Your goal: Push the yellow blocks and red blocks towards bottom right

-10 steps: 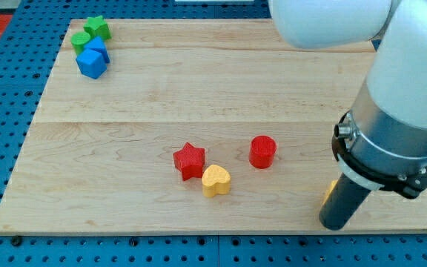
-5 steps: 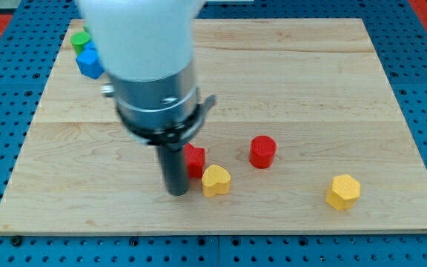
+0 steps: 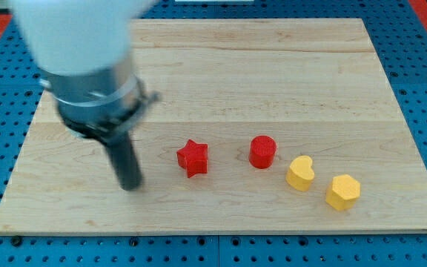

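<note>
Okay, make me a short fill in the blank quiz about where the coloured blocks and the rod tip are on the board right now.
1. The block nearest my tip is the red ____.
2. The red cylinder lies between the red star and the yellow ____.
3. The block nearest the view's bottom right is the yellow ____.

Missing words: star; heart; hexagon.

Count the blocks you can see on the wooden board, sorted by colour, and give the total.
Red: 2, the red star and the red cylinder.
Yellow: 2, the yellow heart and the yellow hexagon.
Total: 4 visible; the arm may hide others at the view's top left.
</note>
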`<state>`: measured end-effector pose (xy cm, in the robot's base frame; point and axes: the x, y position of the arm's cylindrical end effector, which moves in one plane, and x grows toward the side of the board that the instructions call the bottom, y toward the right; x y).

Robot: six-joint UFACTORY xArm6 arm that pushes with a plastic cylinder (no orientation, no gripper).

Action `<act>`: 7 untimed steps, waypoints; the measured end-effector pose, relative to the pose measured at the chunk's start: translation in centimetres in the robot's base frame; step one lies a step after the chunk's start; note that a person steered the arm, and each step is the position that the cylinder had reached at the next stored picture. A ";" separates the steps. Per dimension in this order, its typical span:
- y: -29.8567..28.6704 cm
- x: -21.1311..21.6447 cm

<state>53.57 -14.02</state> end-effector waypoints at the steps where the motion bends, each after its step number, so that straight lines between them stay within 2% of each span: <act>1: 2.4 -3.9; 3: 22.4 0.8; 4: 17.2 -0.8; 5: 16.4 -4.7; 6: 18.4 -5.3; 7: 23.7 -2.9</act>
